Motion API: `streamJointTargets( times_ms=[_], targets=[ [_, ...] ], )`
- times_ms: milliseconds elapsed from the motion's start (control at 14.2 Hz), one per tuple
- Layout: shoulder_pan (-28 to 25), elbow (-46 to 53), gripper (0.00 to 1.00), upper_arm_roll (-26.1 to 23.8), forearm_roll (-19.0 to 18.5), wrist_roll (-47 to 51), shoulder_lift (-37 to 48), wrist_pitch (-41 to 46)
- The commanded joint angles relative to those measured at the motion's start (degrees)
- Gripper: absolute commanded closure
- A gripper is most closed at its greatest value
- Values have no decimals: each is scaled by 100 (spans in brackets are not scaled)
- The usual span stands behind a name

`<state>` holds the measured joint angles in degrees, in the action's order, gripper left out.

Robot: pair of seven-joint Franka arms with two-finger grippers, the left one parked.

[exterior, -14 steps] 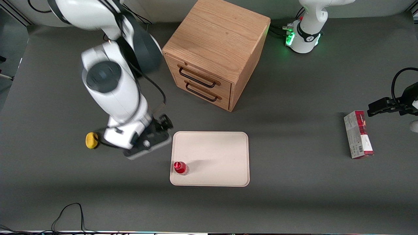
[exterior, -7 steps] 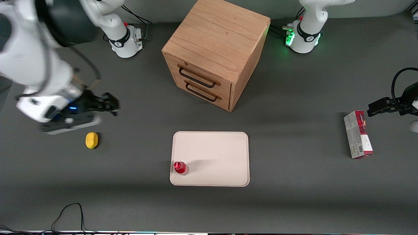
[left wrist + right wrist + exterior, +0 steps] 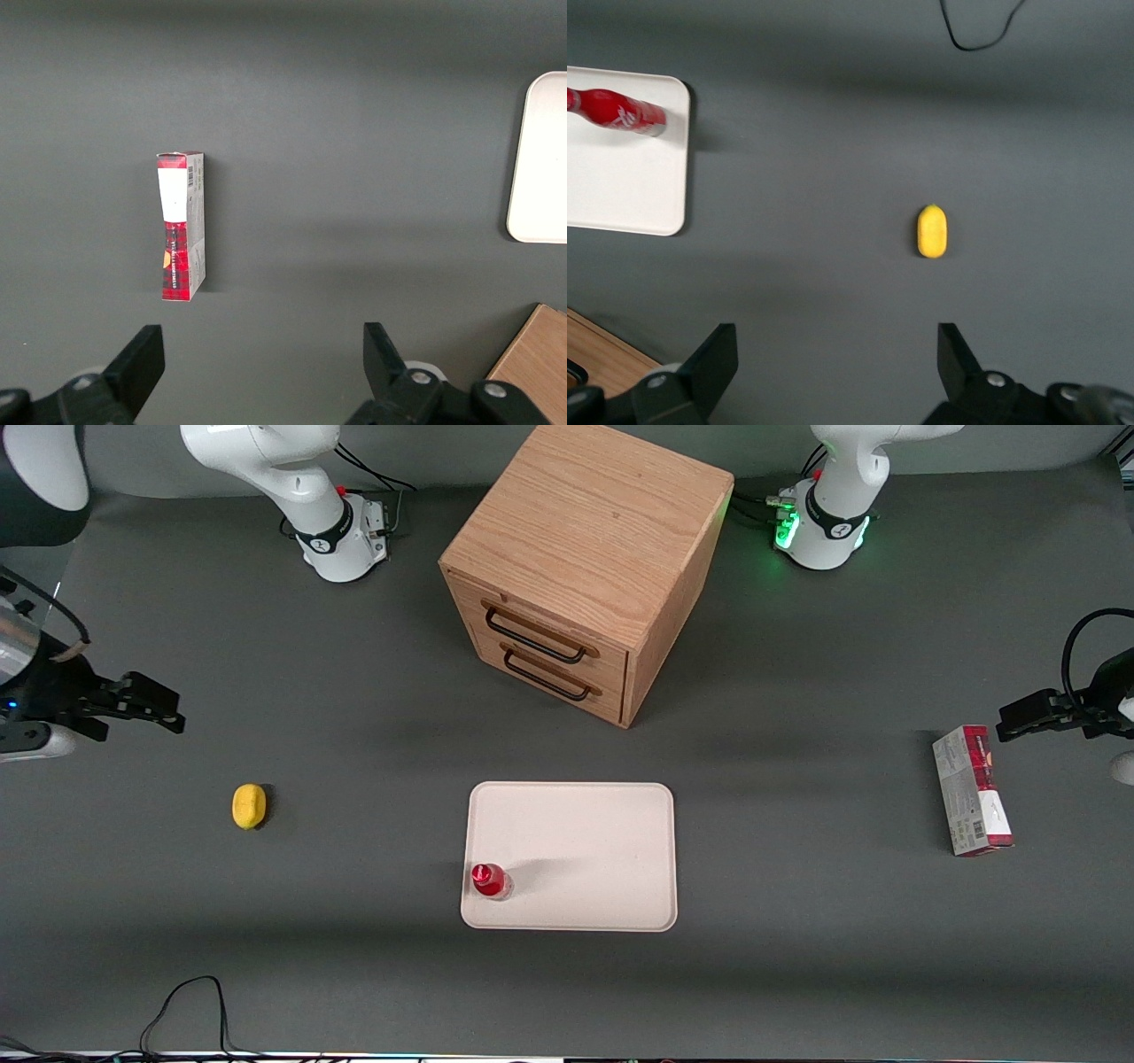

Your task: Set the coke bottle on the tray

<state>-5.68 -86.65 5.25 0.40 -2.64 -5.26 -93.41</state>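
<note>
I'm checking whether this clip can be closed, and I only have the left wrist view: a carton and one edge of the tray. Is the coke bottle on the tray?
Observer: Yes. The coke bottle stands upright on the tray, at the corner nearest the front camera on the working arm's side.
Operator: Is the gripper holding it?
Observer: No. The gripper is open and empty, far off toward the working arm's end of the table.
Operator: Anything near it?
Observer: A small yellow object lies on the table nearby.

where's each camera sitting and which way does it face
Front view: above the table, looking down at the cream-white rectangular tray; open gripper shows.
Right wrist view: looks down on the small yellow rounded object; its gripper shows.
Left wrist view: looks down on the red and grey carton.
All share the tray; the red-capped coke bottle shows in two.
</note>
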Motion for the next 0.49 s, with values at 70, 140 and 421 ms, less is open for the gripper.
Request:
streamJointTargets(
  times_ms=[70,140,421],
  targets=[
    [225,-239,0,-94,101,-105,193,-73],
    [217,-239,0,-24,75,-96,193,-3],
    [181,-256,0,55,22,-61,193,33]
  ],
)
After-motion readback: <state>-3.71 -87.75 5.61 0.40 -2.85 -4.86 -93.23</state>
